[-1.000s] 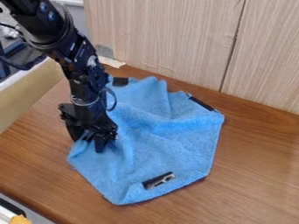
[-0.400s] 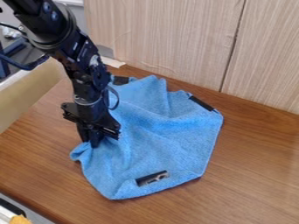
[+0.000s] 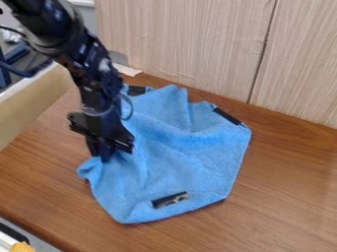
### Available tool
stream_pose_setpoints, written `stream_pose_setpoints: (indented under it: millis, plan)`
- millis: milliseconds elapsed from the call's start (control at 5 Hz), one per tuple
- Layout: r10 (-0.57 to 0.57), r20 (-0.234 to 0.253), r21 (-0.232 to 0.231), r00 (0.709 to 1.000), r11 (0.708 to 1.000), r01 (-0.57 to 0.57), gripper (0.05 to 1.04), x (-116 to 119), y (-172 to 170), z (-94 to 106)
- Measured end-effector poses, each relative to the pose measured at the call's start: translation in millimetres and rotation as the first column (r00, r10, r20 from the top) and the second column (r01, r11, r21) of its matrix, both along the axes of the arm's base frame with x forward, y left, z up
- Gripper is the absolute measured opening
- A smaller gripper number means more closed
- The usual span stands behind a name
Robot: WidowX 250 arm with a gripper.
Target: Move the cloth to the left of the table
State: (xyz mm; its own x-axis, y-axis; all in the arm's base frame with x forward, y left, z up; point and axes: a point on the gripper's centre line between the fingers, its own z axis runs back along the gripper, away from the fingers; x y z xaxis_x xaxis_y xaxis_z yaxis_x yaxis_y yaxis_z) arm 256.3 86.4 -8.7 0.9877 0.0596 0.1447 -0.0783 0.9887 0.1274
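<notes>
Clamped on the left corner of the blue cloth with the black gripper, left of the centre of the frame. Pointed down, with fingers together on the fabric and folds bunched around the tips. Hung from the black arm, slanting in from the upper left of the frame, with a dark cable looped beside the wrist.

Spread across the middle of the frame, lying creased on the brown wooden table, with the cloth's lower edge reaching below centre and its right corner right of centre. Marked with a black strip at the upper left of the fabric, another at the upper right, and a black piece with a metallic part near the bottom edge.

Backed by a pale wood panel with a dark seam. Bordered at the left by a beige board; at the lower left corner, something orange.
</notes>
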Motion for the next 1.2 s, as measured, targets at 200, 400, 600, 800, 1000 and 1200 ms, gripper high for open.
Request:
stream_pose_setpoints:
  millis: [200, 400, 600, 800, 1000, 1200]
  plan:
    - [0.032, 0.073, -0.009, 0.997, 0.999, -0.032, 0.096, 3.3, 5.9, 19.2]
    - [0.112, 0.103, -0.005, 0.988, 0.994, -0.112, 0.095, -5.3, 25.8, 28.5]
    - [0.194, 0.102, -0.019, 0.976, 0.981, -0.193, 0.128, -16.0, 46.1, 27.1]
    - [0.254, 0.033, -0.044, 0.967, 0.966, -0.253, 0.324, -30.0, 59.5, 6.4]
    - [0.273, 0.015, -0.045, 0.962, 0.961, -0.272, 0.626, -32.6, 61.8, 1.1]
    - [0.278, 0.006, -0.035, 0.961, 0.960, -0.278, 0.924, -34.4, 62.7, 1.1]
